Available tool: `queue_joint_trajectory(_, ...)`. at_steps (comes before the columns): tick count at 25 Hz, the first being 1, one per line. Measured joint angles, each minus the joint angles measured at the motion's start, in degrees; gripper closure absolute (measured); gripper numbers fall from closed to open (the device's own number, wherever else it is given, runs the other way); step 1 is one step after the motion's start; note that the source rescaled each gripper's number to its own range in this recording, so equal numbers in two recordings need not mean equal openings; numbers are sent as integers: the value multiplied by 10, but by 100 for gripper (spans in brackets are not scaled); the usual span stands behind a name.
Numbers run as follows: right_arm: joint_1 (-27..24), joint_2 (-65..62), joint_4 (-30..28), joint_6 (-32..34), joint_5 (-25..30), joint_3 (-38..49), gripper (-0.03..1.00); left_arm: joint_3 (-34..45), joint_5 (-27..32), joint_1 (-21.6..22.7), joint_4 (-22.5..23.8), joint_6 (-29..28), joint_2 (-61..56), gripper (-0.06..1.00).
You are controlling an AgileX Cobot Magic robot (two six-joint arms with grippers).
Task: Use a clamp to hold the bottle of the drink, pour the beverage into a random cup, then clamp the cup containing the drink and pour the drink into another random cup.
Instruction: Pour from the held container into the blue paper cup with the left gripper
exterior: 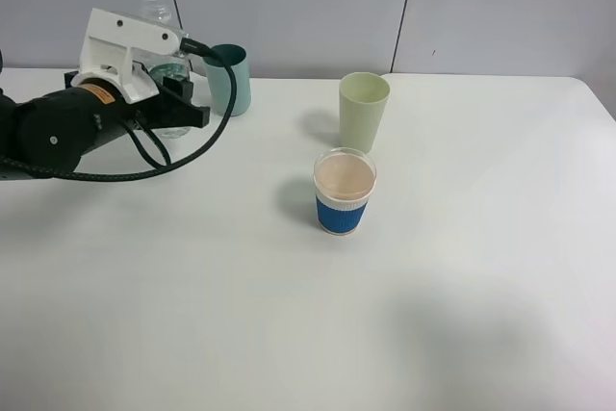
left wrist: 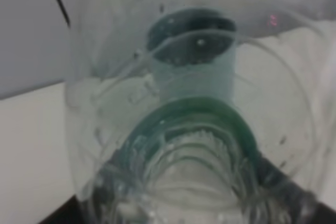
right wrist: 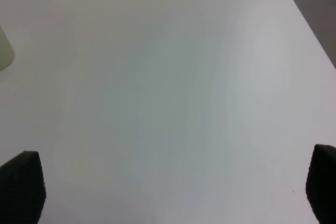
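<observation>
**Operator:** Report the counter and its open room.

**Technician:** The white counter (exterior: 462, 334) shows open surface across the front and the right half, out to the right edge. The left arm (exterior: 58, 132) lies low over the rear left corner.

**Operator:** Where is the bottle?

**Technician:** The clear bottle (exterior: 170, 76) is roughly upright near the rear edge, just beside the teal cup (exterior: 231, 79). The left tool (exterior: 181, 111) is clamped on it.

**Operator:** And the other cups?

**Technician:** The pale green cup (exterior: 364, 111) stands mid-counter. The blue-sleeved cup (exterior: 344, 190), holding drink, stands near it toward the front, apart from it. The right tool (right wrist: 172, 190) has its fingers wide apart over bare counter.
</observation>
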Motion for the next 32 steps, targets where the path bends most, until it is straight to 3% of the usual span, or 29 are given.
queue_joint_trajectory(5,0,0,0,0,0,0,-3,0,0,-66,-103,129,-10,91)
queue_joint_trajectory(8,0,0,0,0,0,0,-3,0,1,-107,-129,185,-11,91)
queue_joint_trajectory(15,0,0,0,0,0,0,-3,0,5,-135,-146,215,-11,91)
queue_joint_trajectory(19,0,0,0,0,0,0,-3,0,1,-158,-186,252,-11,91)
queue_joint_trajectory(27,0,0,0,0,0,0,-3,-18,-45,-217,-361,502,-11,91)
queue_joint_trajectory(32,0,0,0,0,0,0,-3,-48,-65,-243,-421,622,-12,91)
